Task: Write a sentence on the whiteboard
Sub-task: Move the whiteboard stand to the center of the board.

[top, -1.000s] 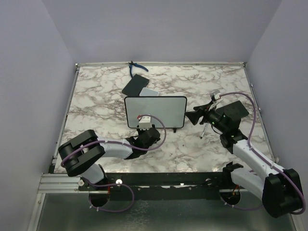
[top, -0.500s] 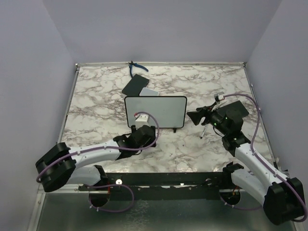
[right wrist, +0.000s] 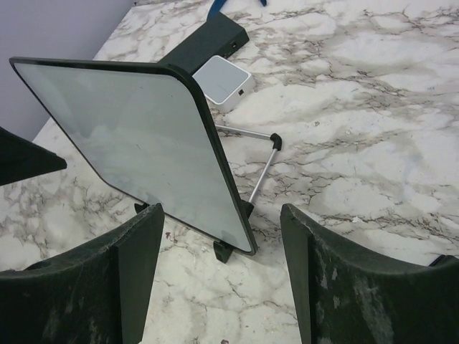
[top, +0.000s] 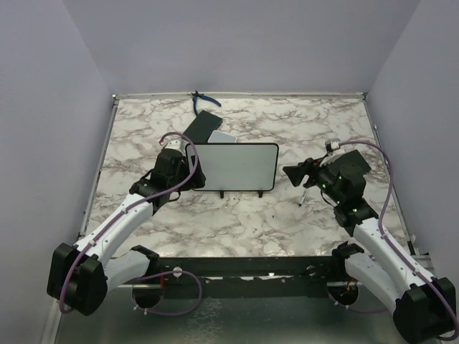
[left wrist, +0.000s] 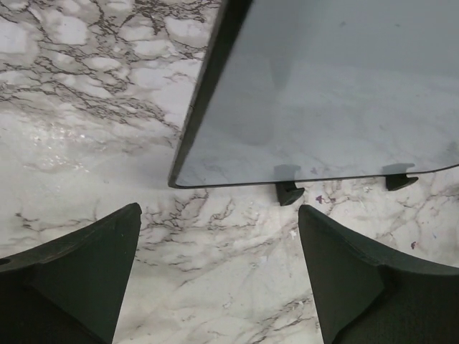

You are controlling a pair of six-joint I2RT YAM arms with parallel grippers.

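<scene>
1. 1 whiteboard (top: 232, 167) stands upright mid-table on 2 black feet (left wrist: 289, 192).
2. 2 grippers flank it: the left gripper (left wrist: 217, 215) just beside its left edge, the right gripper (top: 292, 173) near its right; both have fingers apart, holding nothing.
3. Behind it lie 1 black rectangle (top: 200, 127) and 1 grey-white pad (top: 222, 136).

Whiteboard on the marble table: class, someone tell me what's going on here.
The whiteboard stands upright in the middle of the table, and no writing shows on its face. The left gripper hovers open by the board's left edge, holding nothing. The right gripper faces the board from the right side, also open and empty. Neither touches the board.
</scene>
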